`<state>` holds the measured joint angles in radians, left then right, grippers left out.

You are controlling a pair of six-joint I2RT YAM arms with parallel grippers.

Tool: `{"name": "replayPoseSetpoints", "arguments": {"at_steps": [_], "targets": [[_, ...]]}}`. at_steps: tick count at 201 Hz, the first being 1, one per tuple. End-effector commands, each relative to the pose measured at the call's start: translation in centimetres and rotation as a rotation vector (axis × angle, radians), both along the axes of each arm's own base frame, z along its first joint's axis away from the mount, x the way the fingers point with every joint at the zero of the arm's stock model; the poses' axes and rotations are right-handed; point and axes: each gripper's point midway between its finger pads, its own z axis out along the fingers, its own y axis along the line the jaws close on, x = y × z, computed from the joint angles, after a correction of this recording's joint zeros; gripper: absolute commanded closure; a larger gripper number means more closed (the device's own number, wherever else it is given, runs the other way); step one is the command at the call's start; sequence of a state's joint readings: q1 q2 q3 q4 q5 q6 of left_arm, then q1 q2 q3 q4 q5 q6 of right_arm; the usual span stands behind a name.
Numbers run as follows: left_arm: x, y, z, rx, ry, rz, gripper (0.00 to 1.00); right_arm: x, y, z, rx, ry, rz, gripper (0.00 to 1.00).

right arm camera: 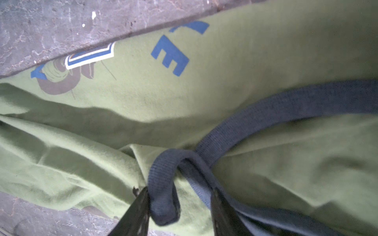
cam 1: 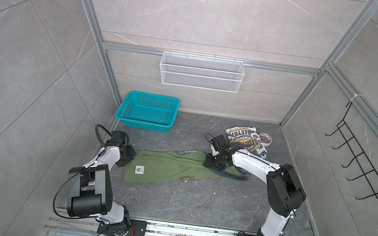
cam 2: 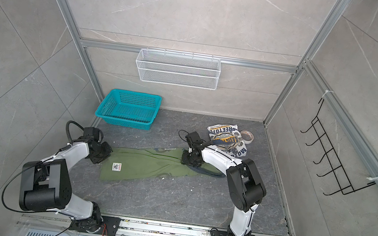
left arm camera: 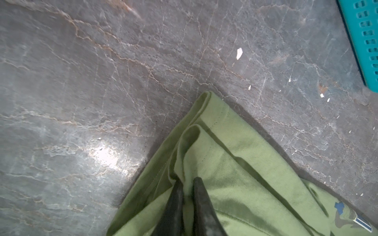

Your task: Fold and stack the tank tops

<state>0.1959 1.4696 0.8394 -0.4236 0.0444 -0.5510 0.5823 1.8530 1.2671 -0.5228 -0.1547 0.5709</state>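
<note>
Pale, veined stone-look wall panels (cam 1: 209,14) enclose a dark marbled floor (cam 1: 196,204); a white mesh basket (cam 1: 201,73) hangs from the aluminium back rail (cam 1: 130,48), and a black hook rack (cam 1: 363,153) lines the right-hand wall.

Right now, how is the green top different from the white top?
The green top lies stretched long across the table; the white top sits bunched small at the back. The left tool holds the green top, and the right tool is part open around it; neither holds the white top. The white top's print faces up; the green top's is mostly hidden. Both have blue lettering.
</note>
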Motion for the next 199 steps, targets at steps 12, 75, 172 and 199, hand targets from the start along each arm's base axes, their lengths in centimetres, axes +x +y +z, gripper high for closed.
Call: {"name": "replayPoseSetpoints", "arguments": {"at_steps": [12,75,172,199], "targets": [[0.7,0.5,2.4,0.051,-0.048,-0.004,0.86,0.7,1.3,0.7,0.022,-0.022,0.037,0.5],[0.4,0.9,3.4,0.082,-0.065,0.01,0.89,1.5,1.9,1.3,0.027,-0.036,0.042,0.7],[0.7,2.7,4.2,0.164,-0.028,0.057,0.89,5.6,1.5,0.4,-0.086,-0.074,0.009,0.92],[1.4,3.8,3.1,0.215,0.041,0.057,0.81,6.4,2.3,-0.6,-0.088,-0.064,0.027,0.79]]}}
